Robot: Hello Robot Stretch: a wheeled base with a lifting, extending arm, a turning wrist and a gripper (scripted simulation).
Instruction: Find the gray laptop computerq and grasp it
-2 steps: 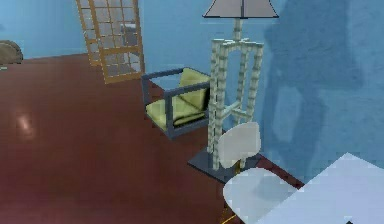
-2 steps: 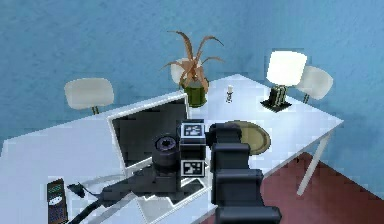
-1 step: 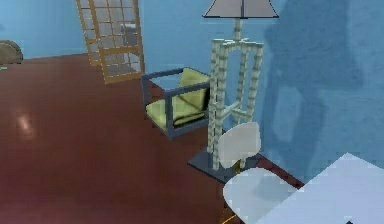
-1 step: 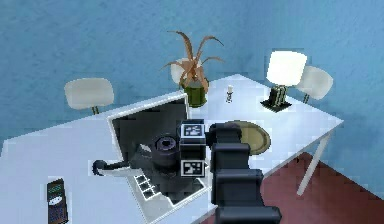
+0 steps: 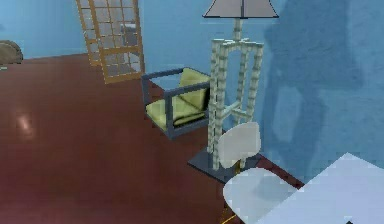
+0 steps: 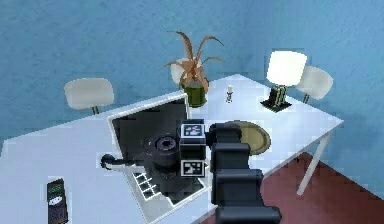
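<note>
One laptop (image 6: 135,135), one plant (image 6: 195,60), one lamp (image 6: 285,72), four chairs (image 6: 88,93) at table (image 6: 300,125).

Just beyond the claw (image 6: 125,160) the open gray laptop (image 6: 140,126) bars passage with its upright dark screen; past it stands a spiky brown-leaved potted plant (image 6: 195,72); toward the arm side view's left of the claw, bare white tabletop (image 6: 60,155) lies free.

Evenly bright, soft shadows, perhaps floor (image 5: 40,135) glare
</note>
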